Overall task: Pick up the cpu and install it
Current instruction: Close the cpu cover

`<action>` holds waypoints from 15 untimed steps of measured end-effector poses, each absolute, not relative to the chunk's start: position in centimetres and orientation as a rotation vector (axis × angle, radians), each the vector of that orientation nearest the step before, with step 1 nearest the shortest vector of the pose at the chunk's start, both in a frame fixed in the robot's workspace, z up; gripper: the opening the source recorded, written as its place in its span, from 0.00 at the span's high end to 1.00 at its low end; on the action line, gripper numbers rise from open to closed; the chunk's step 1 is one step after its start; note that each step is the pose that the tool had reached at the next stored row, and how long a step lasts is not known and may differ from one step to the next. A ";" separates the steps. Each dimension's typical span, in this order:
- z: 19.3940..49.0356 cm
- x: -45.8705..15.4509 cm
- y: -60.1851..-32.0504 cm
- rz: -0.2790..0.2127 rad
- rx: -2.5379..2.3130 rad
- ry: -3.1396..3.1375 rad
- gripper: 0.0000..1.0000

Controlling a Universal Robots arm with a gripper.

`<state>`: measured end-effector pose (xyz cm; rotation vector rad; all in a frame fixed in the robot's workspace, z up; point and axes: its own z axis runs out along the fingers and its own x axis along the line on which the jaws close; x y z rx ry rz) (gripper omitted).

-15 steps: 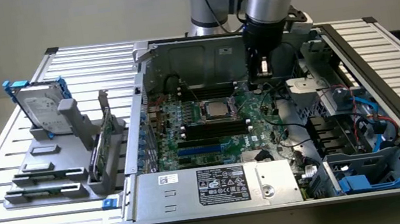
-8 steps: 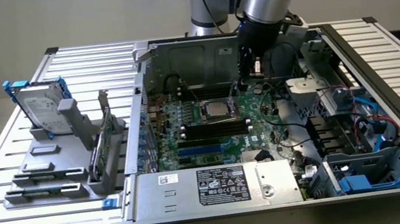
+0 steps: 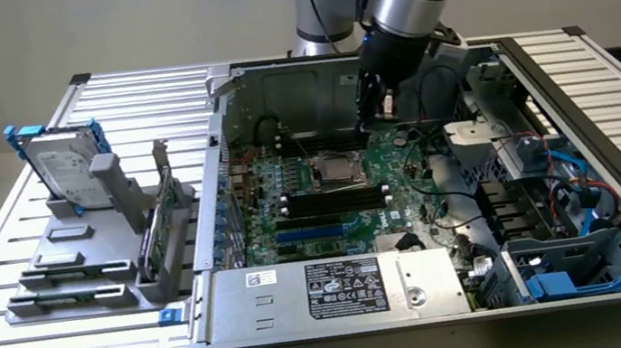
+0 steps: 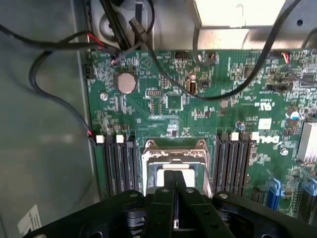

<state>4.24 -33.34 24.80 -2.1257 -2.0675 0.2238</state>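
The cpu (image 3: 335, 169) lies as a small silver-grey square inside the metal-framed socket in the middle of the green motherboard (image 3: 401, 170). In the wrist view the cpu (image 4: 163, 174) shows pale inside the socket frame (image 4: 173, 147), partly hidden behind my black fingers (image 4: 166, 198). My gripper (image 4: 174, 176) is shut, its fingers pressed together with nothing visible between them. In the exterior view the gripper (image 3: 381, 117) hangs inside the open computer case, above the board and toward the back wall, up and to the exterior view's right of the socket.
Long black memory slots (image 4: 116, 166) flank the socket on both sides. Black cables (image 4: 223, 89) run across the board. A silver hard drive (image 3: 65, 172) in a blue frame stands on a grey fixture at the exterior view's left. The power supply (image 3: 351, 289) closes the case front.
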 end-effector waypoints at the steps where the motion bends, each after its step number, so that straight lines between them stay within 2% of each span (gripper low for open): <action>1: 24.8 4.1 -33.3 0.234 -2.120 -2.062 0.89; 15: 23.9 2.0 -33.3 0.326 -2.071 -2.008 0.89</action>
